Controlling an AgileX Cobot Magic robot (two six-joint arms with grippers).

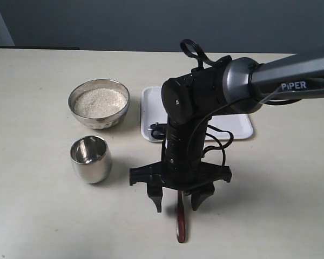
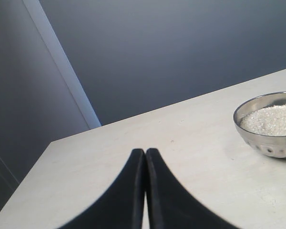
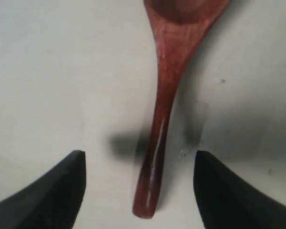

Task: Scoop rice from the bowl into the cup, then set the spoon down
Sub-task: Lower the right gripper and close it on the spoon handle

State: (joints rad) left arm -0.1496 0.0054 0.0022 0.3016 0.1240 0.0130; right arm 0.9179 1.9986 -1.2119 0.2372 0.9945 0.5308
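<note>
— Where's the spoon (image 1: 180, 224)?
— Flat on the table (image 1: 270, 189), its handle end between the fingers of the right gripper (image 1: 177, 206). The jaws are spread wide and touch neither side of it.
— And around it?
— The cup (image 1: 90, 162) stands off to the left, and the bowl (image 1: 99, 121) of rice (image 1: 100, 102) is just behind the cup. A white tray (image 1: 150, 105) lies behind the arm (image 1: 281, 75), which hides much of it.
— Any writing?
— "PiPER" on the arm.
— Count?
— One spoon, one bowl, one cup, one tray.
— The left gripper (image 2: 145, 160)?
— Fingers pressed together, gripping nothing.
</note>
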